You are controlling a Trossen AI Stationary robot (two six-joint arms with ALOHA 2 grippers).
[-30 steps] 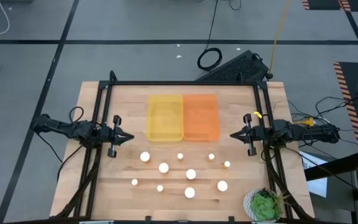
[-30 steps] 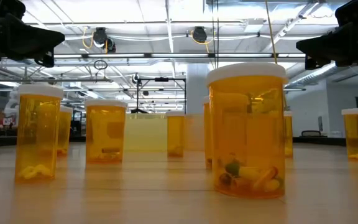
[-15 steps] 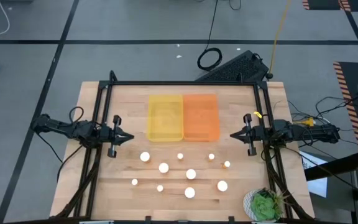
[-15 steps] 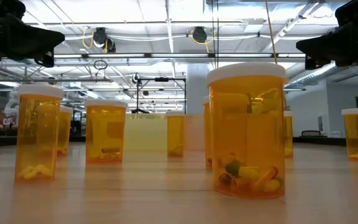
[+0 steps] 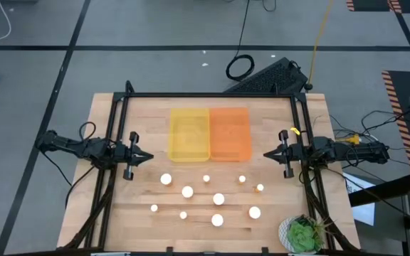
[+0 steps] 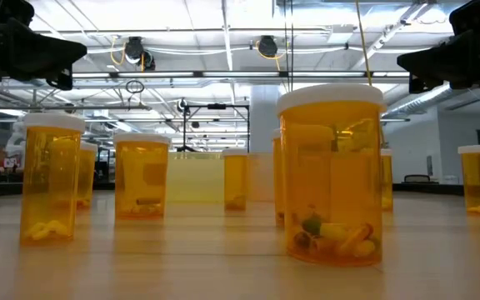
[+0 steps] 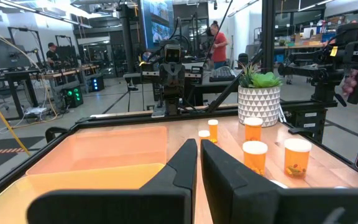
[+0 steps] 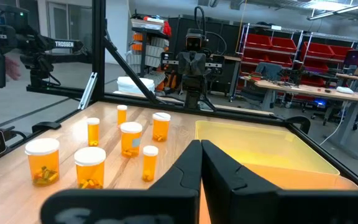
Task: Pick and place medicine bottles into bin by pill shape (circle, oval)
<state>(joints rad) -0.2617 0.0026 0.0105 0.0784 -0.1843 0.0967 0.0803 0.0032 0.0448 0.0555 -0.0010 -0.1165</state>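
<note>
Ten amber medicine bottles (image 5: pixel 218 199) with white caps stand upright and scattered on the near half of the wooden table (image 5: pixel 148 121). Behind them, side by side and touching, sit a yellow bin (image 5: pixel 189 134) and an orange bin (image 5: pixel 230 134), neither holding a bottle. The left gripper (image 5: pixel 149 156) hangs at the table's left edge, fingers pressed together, holding nothing. The right gripper (image 5: pixel 267 154) hangs at the right edge, likewise closed and empty. A potted plant (image 5: pixel 303 234) occupies the near right corner.
</note>
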